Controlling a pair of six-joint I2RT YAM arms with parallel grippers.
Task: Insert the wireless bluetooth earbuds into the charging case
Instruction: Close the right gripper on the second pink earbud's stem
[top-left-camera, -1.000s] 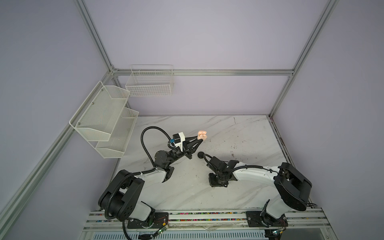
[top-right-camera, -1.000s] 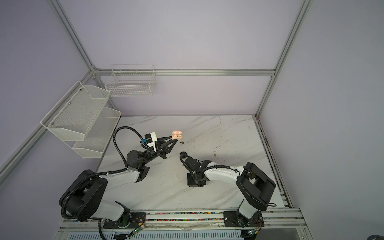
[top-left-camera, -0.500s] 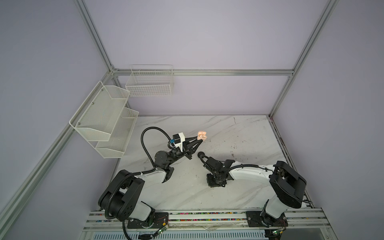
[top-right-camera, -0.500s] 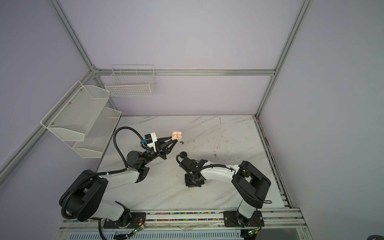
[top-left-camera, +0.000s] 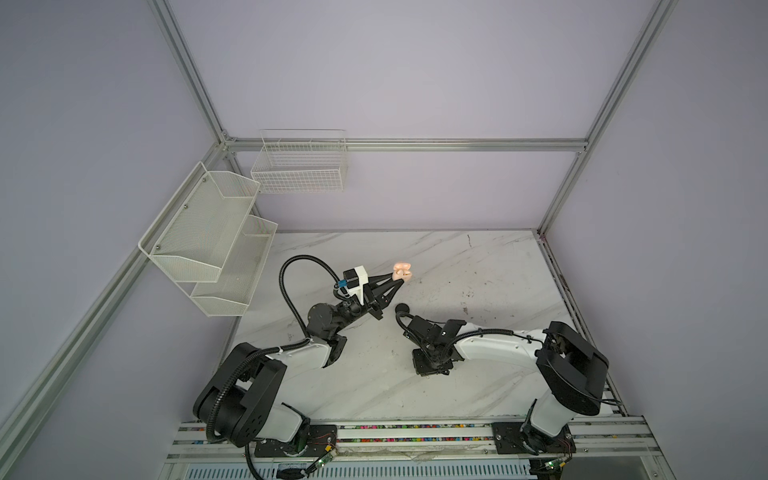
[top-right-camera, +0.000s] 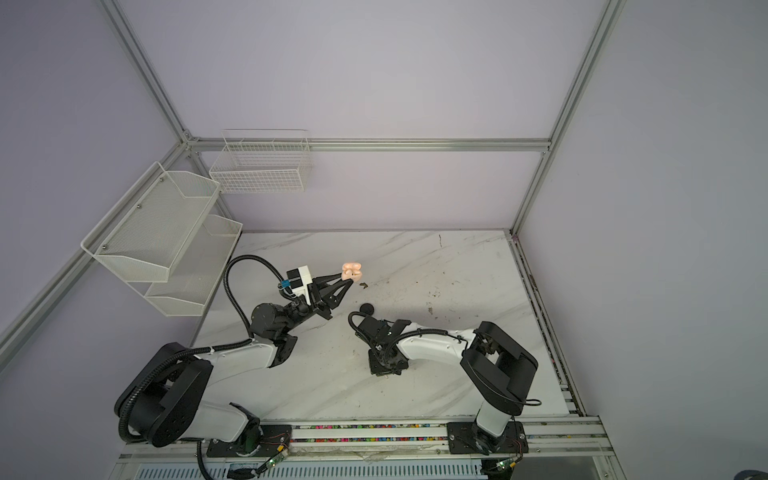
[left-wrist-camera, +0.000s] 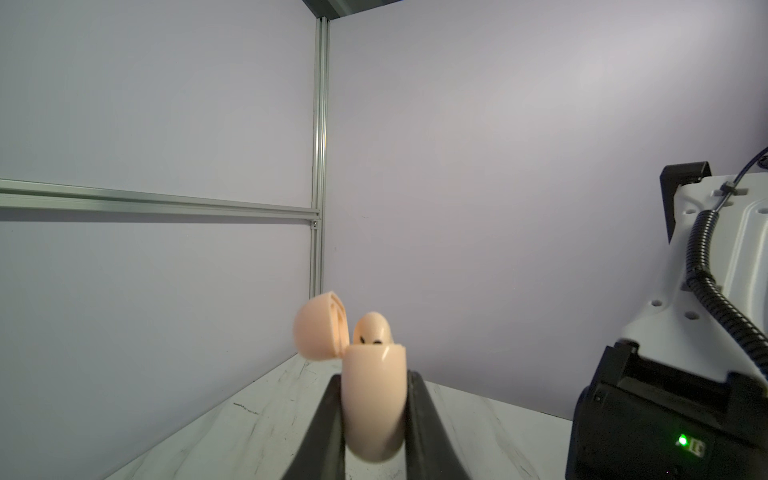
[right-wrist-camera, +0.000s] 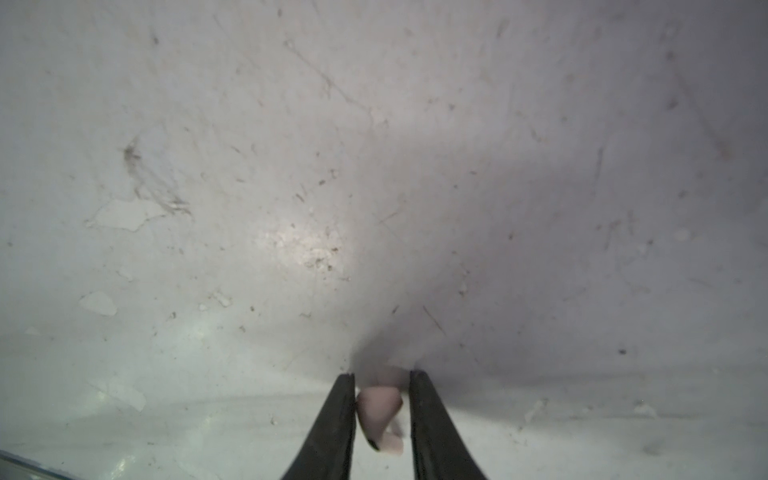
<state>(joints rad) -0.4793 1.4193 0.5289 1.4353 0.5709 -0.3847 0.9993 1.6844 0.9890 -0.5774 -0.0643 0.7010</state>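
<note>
In the pink case (left-wrist-camera: 374, 399), one earbud (left-wrist-camera: 371, 329)

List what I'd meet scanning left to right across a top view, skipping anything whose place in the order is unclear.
White mesh shelf → wire basket → open pink charging case → right arm.

Soft even light, hazy right wrist view, glare on tabletop (right-wrist-camera: 299, 245)
</note>
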